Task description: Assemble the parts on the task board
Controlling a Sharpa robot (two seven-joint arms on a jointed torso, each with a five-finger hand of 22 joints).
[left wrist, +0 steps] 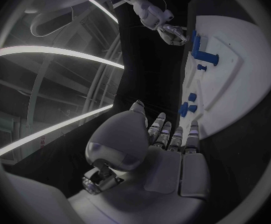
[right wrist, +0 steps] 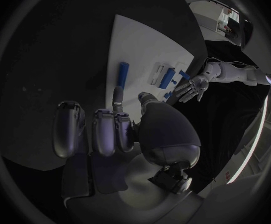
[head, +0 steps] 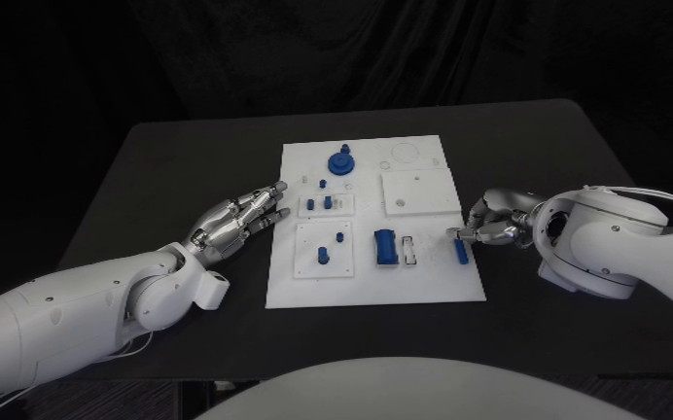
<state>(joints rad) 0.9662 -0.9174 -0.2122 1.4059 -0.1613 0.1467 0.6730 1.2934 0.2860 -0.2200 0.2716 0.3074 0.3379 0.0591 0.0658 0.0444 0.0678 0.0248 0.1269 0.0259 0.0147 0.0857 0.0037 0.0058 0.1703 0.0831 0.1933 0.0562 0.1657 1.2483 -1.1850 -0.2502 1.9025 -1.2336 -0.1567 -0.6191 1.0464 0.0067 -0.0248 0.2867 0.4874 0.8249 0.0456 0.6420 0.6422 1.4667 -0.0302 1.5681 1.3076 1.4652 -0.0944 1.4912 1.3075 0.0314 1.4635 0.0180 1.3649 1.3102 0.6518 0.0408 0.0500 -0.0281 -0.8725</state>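
Observation:
The white task board (head: 421,284) lies mid-table. On it are a blue round knob (head: 341,161), a blue block (head: 384,246), several small blue pegs and a blue rod (head: 462,251) lying by its right edge. My right hand (head: 491,222) is at that edge with most fingers curled in. One fingertip (right wrist: 117,95) points at the end of the rod (right wrist: 123,73), very close to it, and the hand holds nothing. My left hand (head: 247,216) lies flat with its fingers stretched out, just off the board's left edge, holding nothing.
Black tabletop (head: 183,162) surrounds the board on all sides. A raised white square plate (head: 419,192) sits on the board's right half, with round recesses (head: 404,155) behind it. The left wrist view shows the right hand (left wrist: 172,35) at the far edge of the board (left wrist: 247,84).

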